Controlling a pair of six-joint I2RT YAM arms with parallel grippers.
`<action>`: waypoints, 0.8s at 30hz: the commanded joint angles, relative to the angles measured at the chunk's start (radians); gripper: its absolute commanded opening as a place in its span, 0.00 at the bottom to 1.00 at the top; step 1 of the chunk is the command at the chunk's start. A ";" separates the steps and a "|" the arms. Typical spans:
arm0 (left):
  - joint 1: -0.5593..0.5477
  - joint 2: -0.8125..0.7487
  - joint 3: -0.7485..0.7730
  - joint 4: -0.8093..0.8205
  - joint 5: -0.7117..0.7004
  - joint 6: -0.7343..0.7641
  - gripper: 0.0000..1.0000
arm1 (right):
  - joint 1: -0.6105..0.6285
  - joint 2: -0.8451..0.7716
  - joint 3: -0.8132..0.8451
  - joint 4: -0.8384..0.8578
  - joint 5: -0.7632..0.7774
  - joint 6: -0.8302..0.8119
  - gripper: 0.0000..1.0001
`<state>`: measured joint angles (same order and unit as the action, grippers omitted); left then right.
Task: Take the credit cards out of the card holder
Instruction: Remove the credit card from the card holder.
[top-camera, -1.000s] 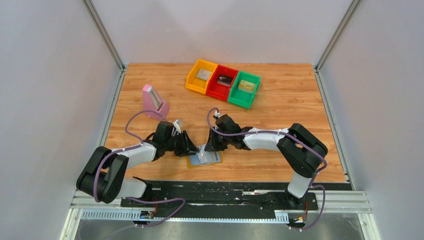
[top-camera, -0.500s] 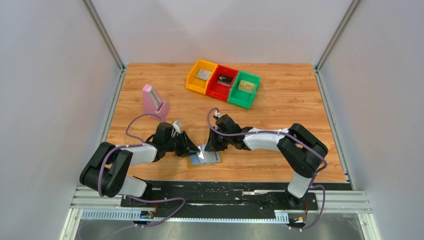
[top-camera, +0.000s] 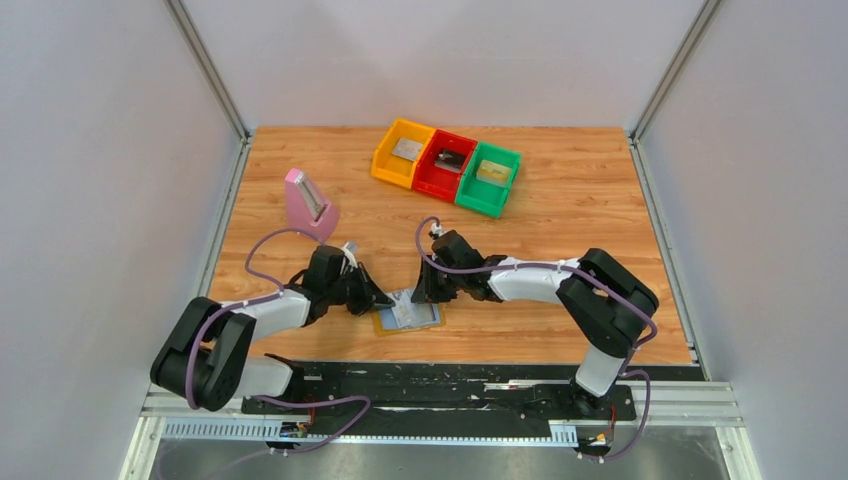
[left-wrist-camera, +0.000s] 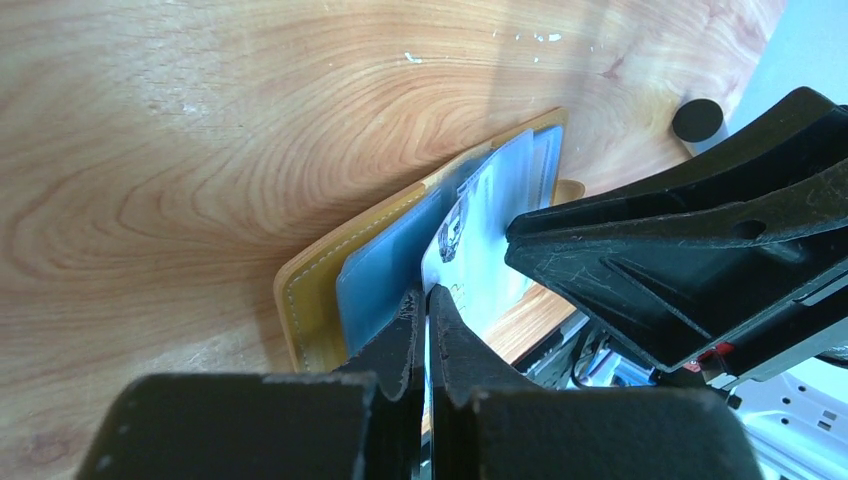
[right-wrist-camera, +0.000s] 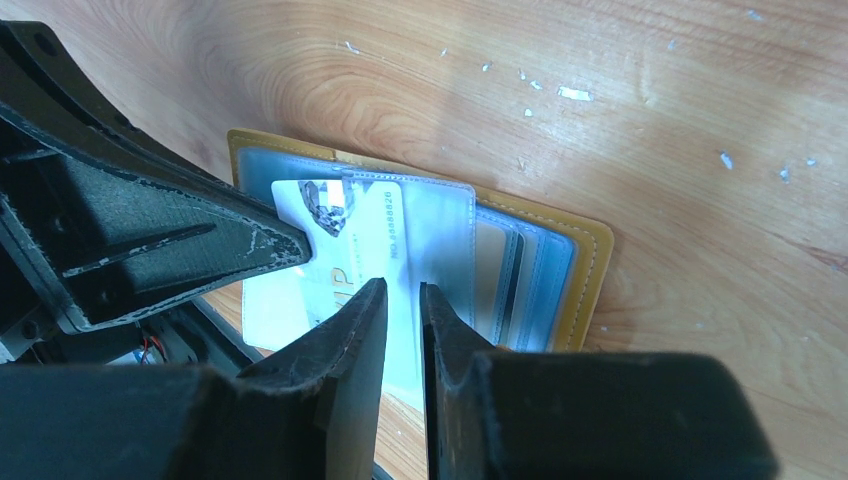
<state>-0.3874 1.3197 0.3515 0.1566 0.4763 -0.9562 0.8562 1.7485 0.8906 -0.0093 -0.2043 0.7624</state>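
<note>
credit card (left-wrist-camera: 478, 245): likely light, stiff, slick; hold by edge | left tool (left-wrist-camera: 425, 302) pinched shut on its edge | right tool (right-wrist-camera: 403, 292) narrowly apart over sleeve (right-wrist-camera: 440, 225) of card holder (right-wrist-camera: 592, 262), hold unclear

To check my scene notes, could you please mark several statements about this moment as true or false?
1. The card holder lies open on the table. True.
2. The left gripper is wide open. False: it is shut on a credit card.
3. The green bin is empty. False: a golden card lies in it.
4. The right gripper pinches the holder's clear sleeve. True.
</note>
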 joint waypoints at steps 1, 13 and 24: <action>0.024 -0.031 0.023 -0.090 -0.057 0.051 0.00 | -0.002 -0.015 -0.030 -0.066 0.046 -0.012 0.21; 0.079 -0.205 0.091 -0.323 -0.086 0.125 0.00 | -0.019 -0.075 -0.015 -0.088 0.041 -0.071 0.21; 0.079 -0.302 0.227 -0.480 0.023 0.246 0.00 | -0.032 -0.285 0.004 -0.105 -0.100 -0.213 0.30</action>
<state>-0.3122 1.0737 0.5205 -0.2756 0.4244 -0.7841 0.8371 1.5745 0.8799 -0.1234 -0.2295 0.6525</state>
